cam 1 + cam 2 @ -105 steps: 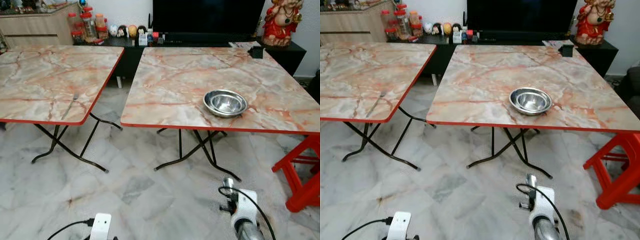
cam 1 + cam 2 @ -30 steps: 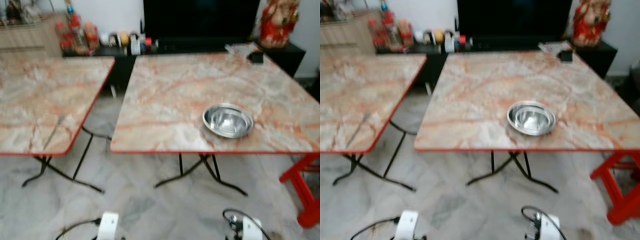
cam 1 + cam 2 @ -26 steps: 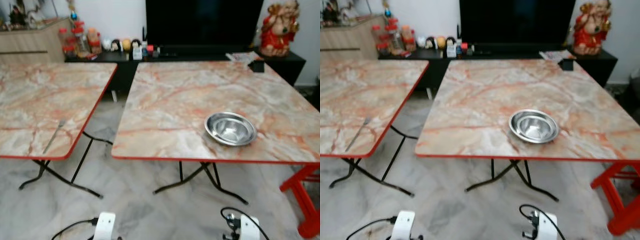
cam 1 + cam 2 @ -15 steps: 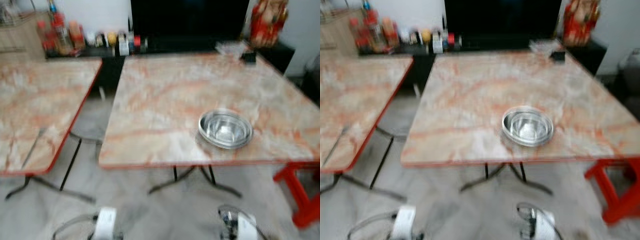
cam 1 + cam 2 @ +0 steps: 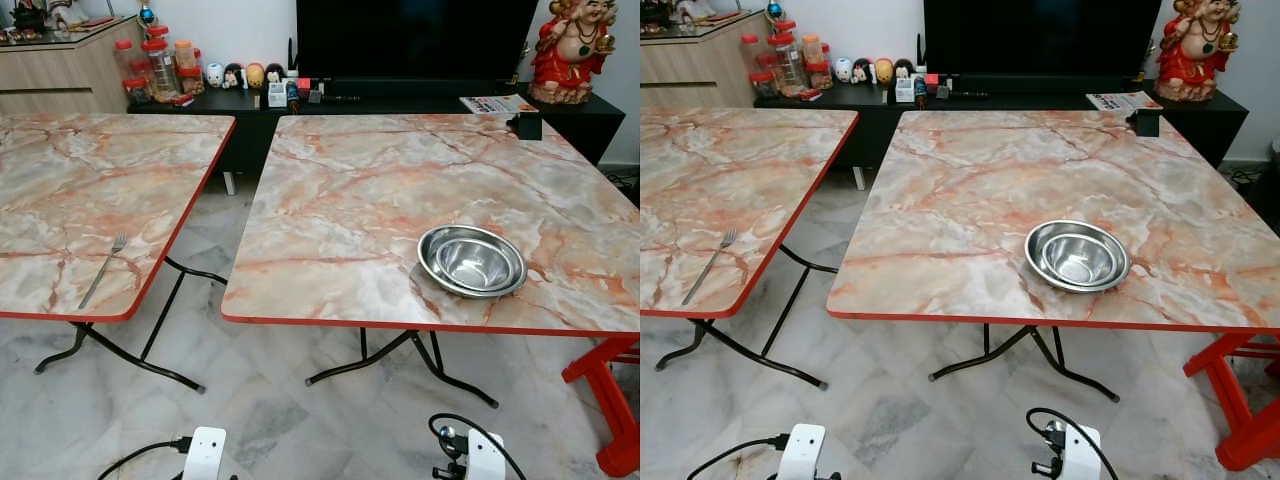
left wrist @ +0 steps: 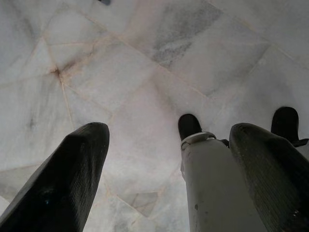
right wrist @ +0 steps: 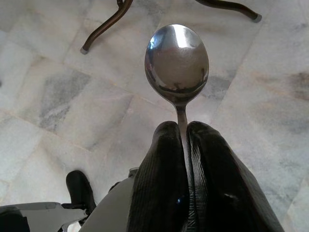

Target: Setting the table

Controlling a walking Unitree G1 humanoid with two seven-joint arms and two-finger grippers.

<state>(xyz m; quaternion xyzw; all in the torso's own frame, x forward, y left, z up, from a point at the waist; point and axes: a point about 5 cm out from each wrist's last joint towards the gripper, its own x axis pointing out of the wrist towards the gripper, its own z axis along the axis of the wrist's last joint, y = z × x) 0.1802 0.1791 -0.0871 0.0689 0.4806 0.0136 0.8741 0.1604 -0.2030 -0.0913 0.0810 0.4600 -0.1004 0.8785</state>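
On the right marble table (image 5: 340, 200): steel bowl (image 5: 472, 261) | left table (image 5: 90, 190): fork (image 5: 102, 270) | right gripper (image 7: 183, 140) low, pinching a spoon (image 7: 176, 63) | left gripper (image 6: 169, 159) low, fingers spread

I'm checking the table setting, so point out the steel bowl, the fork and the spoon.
steel bowl (image 5: 472, 262), left eye view, inner bottom.
fork (image 5: 101, 272), left eye view, mid handle.
spoon (image 7: 176, 63), right wrist view, middle of its bowl.

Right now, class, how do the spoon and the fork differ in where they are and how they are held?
The spoon is pinched in the shut right gripper above the floor; the fork lies flat and free on the left table. The spoon's bowl points outward; the fork lies near its table's front edge. Both are shiny metal.
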